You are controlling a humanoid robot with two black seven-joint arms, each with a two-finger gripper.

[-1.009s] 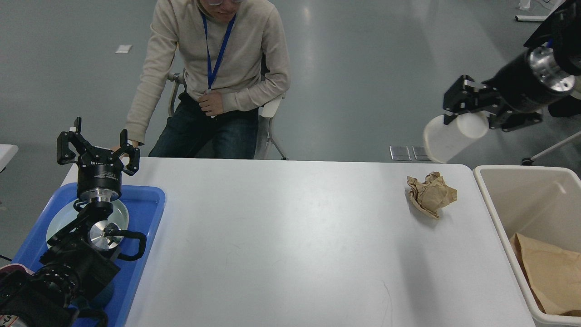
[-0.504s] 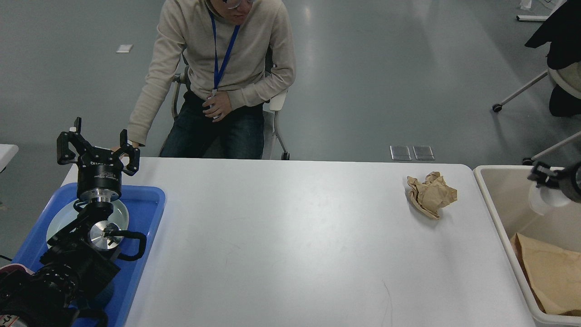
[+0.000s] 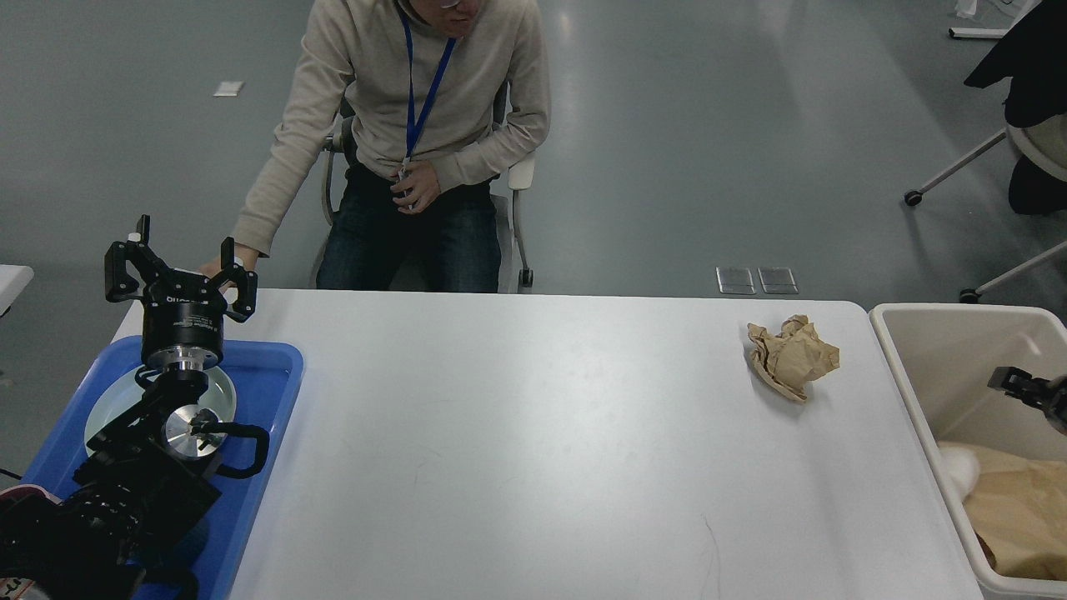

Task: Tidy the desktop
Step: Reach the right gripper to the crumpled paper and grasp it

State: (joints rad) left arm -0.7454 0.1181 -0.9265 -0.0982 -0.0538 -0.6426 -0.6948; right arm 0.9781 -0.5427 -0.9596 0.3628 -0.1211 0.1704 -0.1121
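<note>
Grey floor all around, and your white bench (image 3: 533,450) fills most of the view. One crumpled brown paper wad (image 3: 792,357) sits near its far right corner. Your left gripper (image 3: 179,268) points up over the blue tray (image 3: 267,392), jaws spread apart and holding nothing, with a pale plate (image 3: 112,400) lying in the tray under the arm. Your right gripper (image 3: 1024,387) only just pokes in over the beige bin (image 3: 917,392), so you can't tell how its jaws stand. Brown paper (image 3: 1021,512) and something white (image 3: 959,471) lie in the bin. A seated person (image 3: 417,125) faces the far edge.
</note>
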